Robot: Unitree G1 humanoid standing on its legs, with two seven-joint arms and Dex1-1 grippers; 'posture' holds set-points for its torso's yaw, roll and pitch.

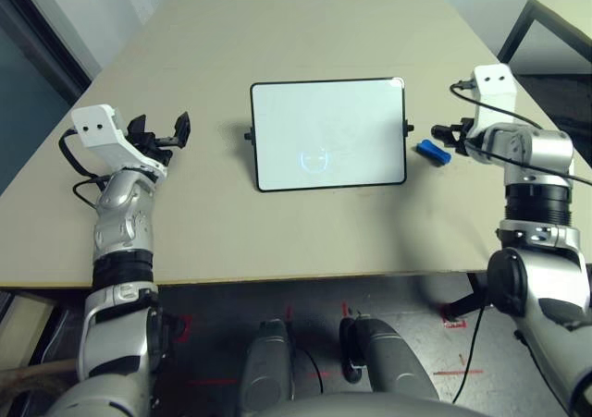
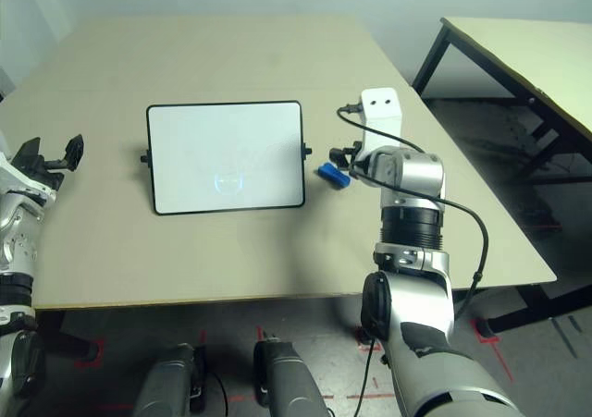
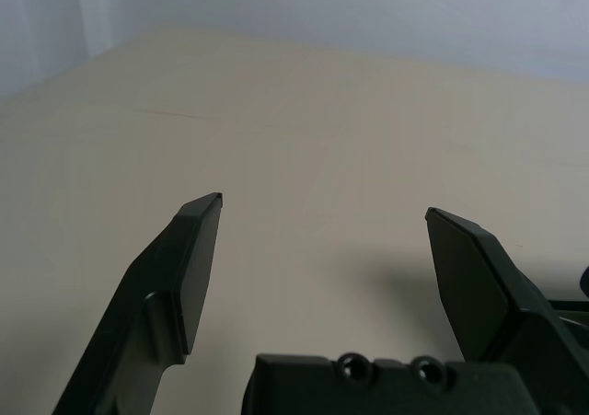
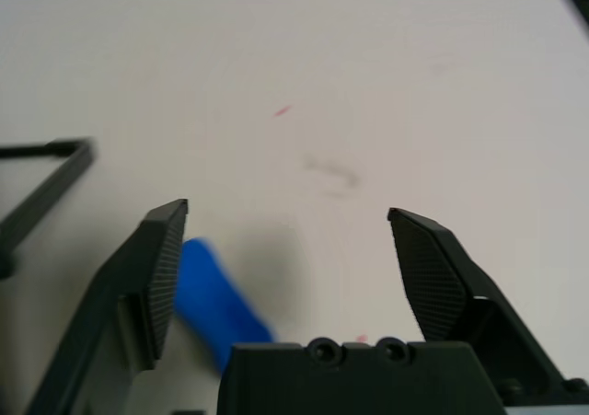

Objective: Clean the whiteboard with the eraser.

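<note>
The whiteboard [image 1: 342, 126] has a smooth, faintly glossy white face inside a thin black frame that looks like plastic, while the eraser [image 1: 433, 153] looks smooth, like foam or plastic. The table [image 1: 314, 237] is smooth and matt with a laminate look; the arms' shells [image 1: 125, 218] look like satiny silver metal, and the right fingers [image 4: 433, 277] are matt black, plastic-looking, with ridged inner pads.

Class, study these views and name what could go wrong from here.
The blue eraser lies near one finger of the open right tool, off-centre; closing now might nudge it or grip unevenly.

It also lies close to the whiteboard, so reaching for it could bump the side knob.
</note>
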